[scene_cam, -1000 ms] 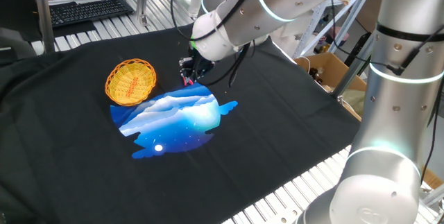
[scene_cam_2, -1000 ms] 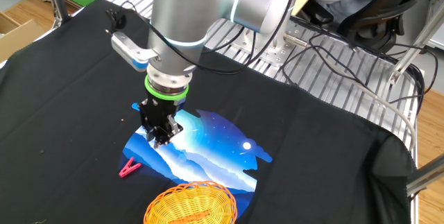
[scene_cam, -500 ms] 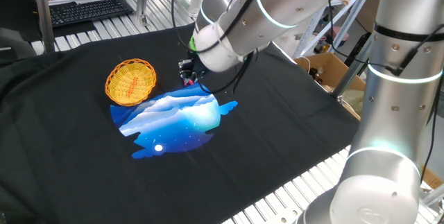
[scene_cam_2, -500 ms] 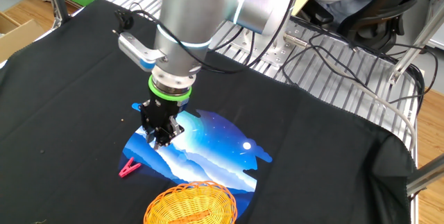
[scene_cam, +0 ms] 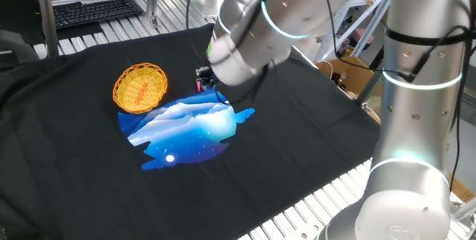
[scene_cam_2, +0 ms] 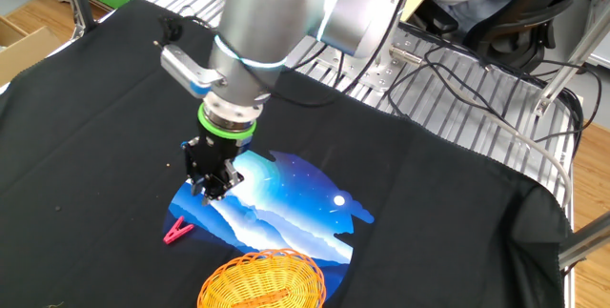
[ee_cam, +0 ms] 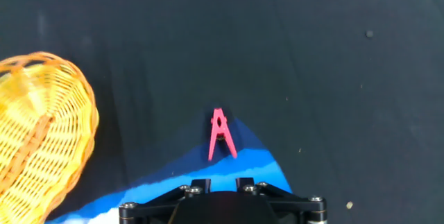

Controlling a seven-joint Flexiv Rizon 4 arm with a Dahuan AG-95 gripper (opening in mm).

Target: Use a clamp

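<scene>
The clamp (ee_cam: pixel 220 135) is a tiny pink clip lying flat on the black cloth, its legs just over the tip of the blue printed picture (ee_cam: pixel 243 168). It also shows in the other fixed view (scene_cam_2: pixel 177 233), and partly behind the hand in one fixed view (scene_cam: pixel 199 85). My gripper (scene_cam_2: pixel 205 186) hangs above the picture's edge, a little short of the clamp, not touching it. In the hand view the gripper (ee_cam: pixel 218 184) shows two black fingertips (ee_cam: pixel 192 184) apart with nothing between them.
A yellow wicker basket (scene_cam: pixel 140 88) stands beside the blue picture (scene_cam: pixel 186 128); it also shows in the other fixed view (scene_cam_2: pixel 262 279) and at the left of the hand view (ee_cam: pixel 38 134). A black cloth (scene_cam_2: pixel 429 213) covers the table. A keyboard (scene_cam: pixel 93 11) lies at the back.
My gripper has shifted sideways over the picture's edge toward the clamp. The clamp and the basket have not moved.
</scene>
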